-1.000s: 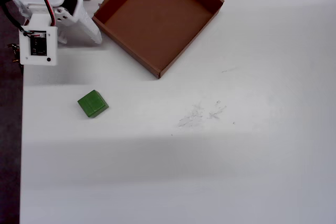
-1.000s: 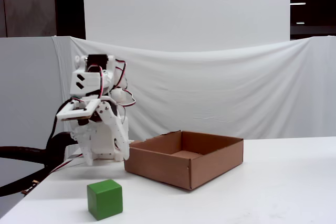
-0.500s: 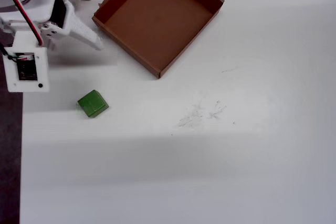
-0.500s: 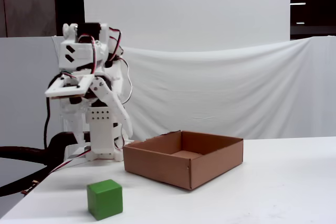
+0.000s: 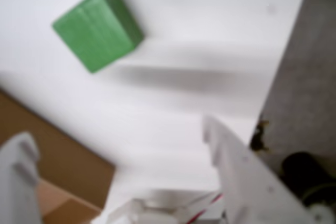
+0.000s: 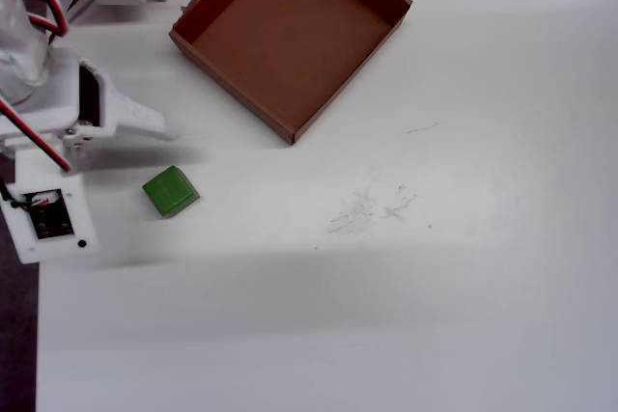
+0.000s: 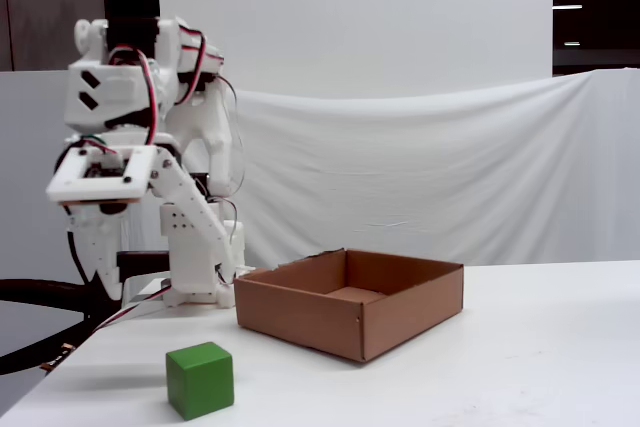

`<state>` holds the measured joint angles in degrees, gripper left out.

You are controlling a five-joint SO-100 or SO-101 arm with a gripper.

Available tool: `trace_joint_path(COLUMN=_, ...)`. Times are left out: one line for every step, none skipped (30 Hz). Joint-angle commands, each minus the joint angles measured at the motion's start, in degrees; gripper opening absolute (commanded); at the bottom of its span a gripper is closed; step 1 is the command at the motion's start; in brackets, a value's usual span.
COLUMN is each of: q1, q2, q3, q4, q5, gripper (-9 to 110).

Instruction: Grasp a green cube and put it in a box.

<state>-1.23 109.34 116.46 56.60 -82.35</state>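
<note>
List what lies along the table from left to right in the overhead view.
Gripper on the white arm at the left edge → green cube on the table → brown box, empty, further up the picture → faint scuff marks on the white table.

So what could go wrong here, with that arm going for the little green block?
The green cube sits turned at an angle to the open jaws of the gripper, so closing on its corners could spin or squirt it away. It also lies near the table edge in the overhead view; a nudge might knock it off. And the box has raised walls, so a low carry could clip the rim.
</note>
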Motion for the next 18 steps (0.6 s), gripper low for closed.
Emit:
trace_joint_path(q1=0.1, q2=-2.7, q3=-5.3, q4=-3.3, q5=-1.5, gripper=43)
trace_joint_path(q1=0.1, q2=-4.2, q3=-6.1, q4=-4.6, q5=-1.5, gripper=43)
trace_joint_path(q1=0.0, q2=-5.7, q3=-6.7, q4=-6.0, q5=-1.5, gripper=43)
trace_joint_path(q1=-0.2, q2=-7.4, q3=-7.6, q4=-7.0, q5=-1.5, gripper=43)
trace_joint_path(q1=-0.4, q2=-9.0, q3=-8.5, q4=-8.0, q5=-1.5, gripper=43)
trace_joint_path(q1=-0.5, q2=-10.6, q3=-9.5, q4=-8.8, q5=-1.5, gripper=43)
trace_joint_path(q1=-0.7, q2=-12.2, q3=-10.5, q4=-9.6, q5=-1.5, gripper=43)
trace_joint_path(q1=-0.9, q2=-13.7, q3=-11.3, q4=-10.4, q5=-1.5, gripper=43)
trace_joint_path(q1=-1.2, q2=-14.9, q3=-12.1, q4=-11.0, q5=-1.5, gripper=43)
trace_joint_path(q1=-1.6, q2=-16.1, q3=-12.7, q4=-11.4, q5=-1.4, gripper=43)
trace_joint_path(q1=-2.1, q2=-17.0, q3=-12.9, q4=-11.9, q5=-1.1, gripper=42)
trace_joint_path(q1=-2.9, q2=-17.8, q3=-13.0, q4=-12.4, q5=-0.9, gripper=42)
trace_joint_path(q1=-3.5, q2=-18.3, q3=-12.9, q4=-12.5, q5=-0.7, gripper=42)
trace_joint_path(q1=-4.3, q2=-18.5, q3=-12.5, q4=-12.3, q5=-0.5, gripper=42)
trace_joint_path(q1=-4.9, q2=-18.5, q3=-12.0, q4=-12.0, q5=-0.4, gripper=42)
trace_joint_path(q1=-5.5, q2=-18.5, q3=-11.4, q4=-11.9, q5=-0.4, gripper=42)
trace_joint_path(q1=-6.1, q2=-18.1, q3=-10.7, q4=-11.9, q5=-0.4, gripper=42)
trace_joint_path(q1=-6.6, q2=-17.8, q3=-10.2, q4=-11.8, q5=-0.4, gripper=42)
